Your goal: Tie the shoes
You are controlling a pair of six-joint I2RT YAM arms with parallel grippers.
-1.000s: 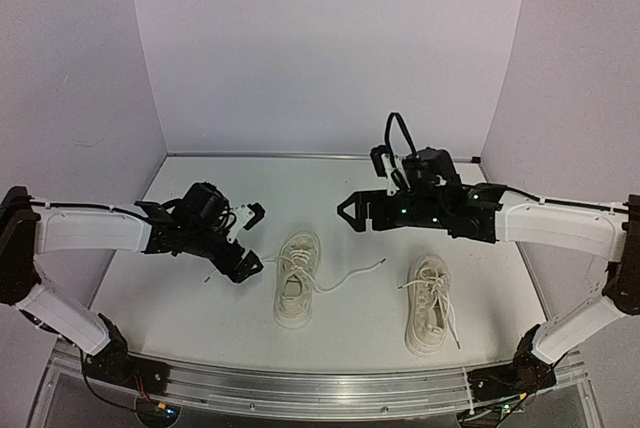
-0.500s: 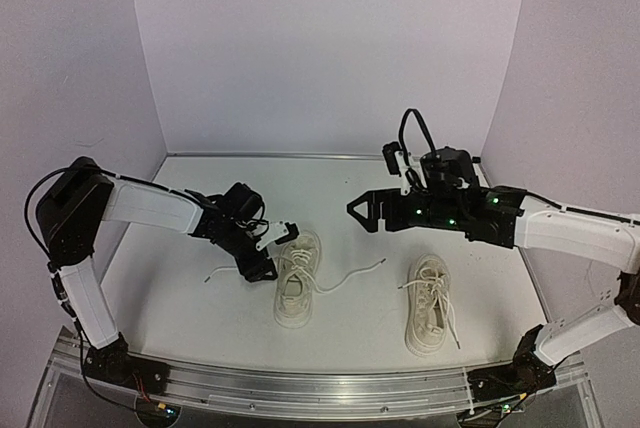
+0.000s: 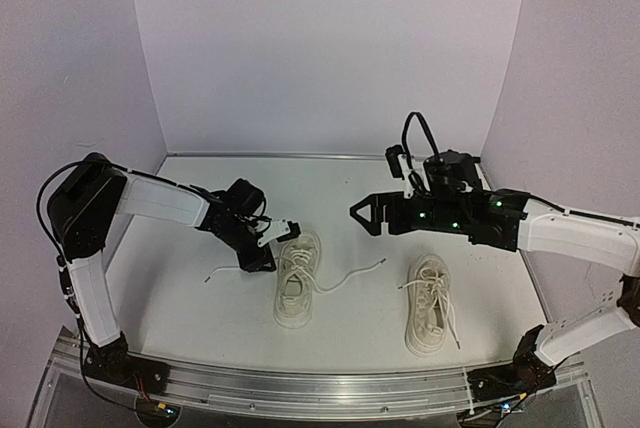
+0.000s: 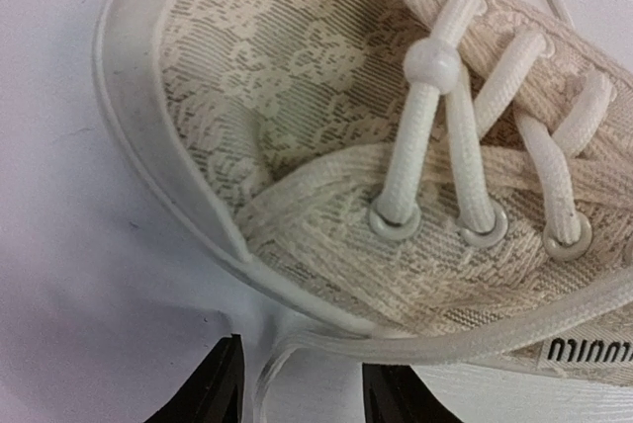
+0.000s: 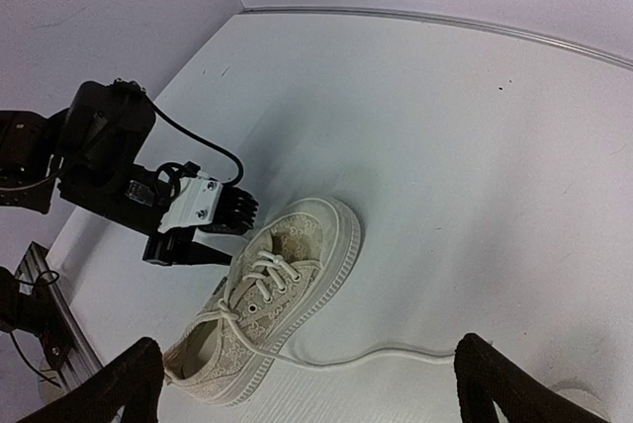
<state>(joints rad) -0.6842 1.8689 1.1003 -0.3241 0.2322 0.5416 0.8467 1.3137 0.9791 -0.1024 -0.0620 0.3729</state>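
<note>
Lace strand (image 4: pixel 275 366) lies between left fingers (image 4: pixel 220 388), which stand part-spread, not pinching it, low at surface (image 3: pixel 200 318); one shoe (image 3: pixel 297 278) sits side-on just ahead of them. Right fingers (image 5: pixel 129 383) spread wide, hovering; that shoe ahead and below, other shoe (image 3: pixel 430 303) behind.

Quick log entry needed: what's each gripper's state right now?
Left gripper: open, jaws straddling a shoe lace, not pinching it.
Right gripper: open, empty.

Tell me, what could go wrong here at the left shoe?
1. The lace inside the left pincer lies close to the sole of the left shoe; a closing grip may catch the sole or miss the lace.
2. The right pincer hangs open, apart from the shoe; a pull could drag the shoe.
</note>
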